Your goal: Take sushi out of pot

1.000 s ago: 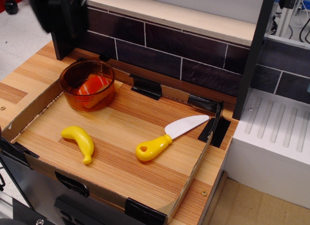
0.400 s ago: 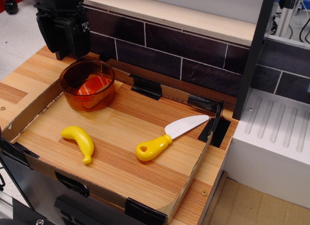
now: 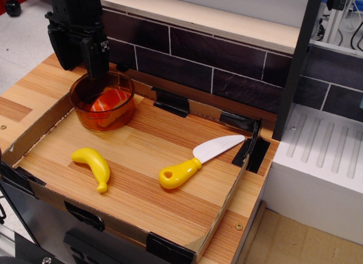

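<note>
The sushi (image 3: 109, 100), orange-red with white stripes, lies inside the amber translucent pot (image 3: 116, 120) at the back left of the wooden tray. My black gripper (image 3: 79, 64) hangs just above the pot's back left rim. Its two fingers (image 3: 96, 59) stand apart, so it is open and empty. The right finger reaches down to the pot's rim, just behind the sushi and apart from it.
A yellow banana (image 3: 93, 164) lies at the tray's front left. A toy knife (image 3: 198, 159) with a yellow handle and white blade lies in the middle right. Low cardboard walls (image 3: 224, 210) edge the tray. A dark tiled wall (image 3: 227, 59) stands behind.
My gripper has come down and to the right, from the top left corner to just above the pot's back rim. The sushi, pot, banana and knife have not moved.
</note>
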{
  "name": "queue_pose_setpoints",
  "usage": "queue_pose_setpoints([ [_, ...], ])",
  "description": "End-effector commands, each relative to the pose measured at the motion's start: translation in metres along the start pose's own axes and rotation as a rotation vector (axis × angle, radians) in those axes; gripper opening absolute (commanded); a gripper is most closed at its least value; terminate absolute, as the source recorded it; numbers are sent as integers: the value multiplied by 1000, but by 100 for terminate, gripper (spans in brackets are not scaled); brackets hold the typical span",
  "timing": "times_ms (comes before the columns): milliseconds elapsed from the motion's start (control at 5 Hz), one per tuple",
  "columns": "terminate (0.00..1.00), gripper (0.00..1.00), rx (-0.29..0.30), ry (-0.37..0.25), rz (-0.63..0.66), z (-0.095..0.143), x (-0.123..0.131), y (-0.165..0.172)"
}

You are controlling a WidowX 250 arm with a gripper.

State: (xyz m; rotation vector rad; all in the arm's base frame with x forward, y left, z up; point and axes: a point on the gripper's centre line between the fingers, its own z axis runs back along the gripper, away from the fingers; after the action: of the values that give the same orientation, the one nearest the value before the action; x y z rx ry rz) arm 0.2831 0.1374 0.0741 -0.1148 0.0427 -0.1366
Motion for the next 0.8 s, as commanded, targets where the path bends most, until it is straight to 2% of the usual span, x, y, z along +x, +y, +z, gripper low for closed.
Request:
queue_pose_setpoints([
  [0, 0, 100, 71, -59, 0, -2, 5, 4],
  [200, 0, 100, 74, -23, 20, -11, 8, 4],
  [600, 0, 100, 92, -17, 37, -24, 13, 4],
])
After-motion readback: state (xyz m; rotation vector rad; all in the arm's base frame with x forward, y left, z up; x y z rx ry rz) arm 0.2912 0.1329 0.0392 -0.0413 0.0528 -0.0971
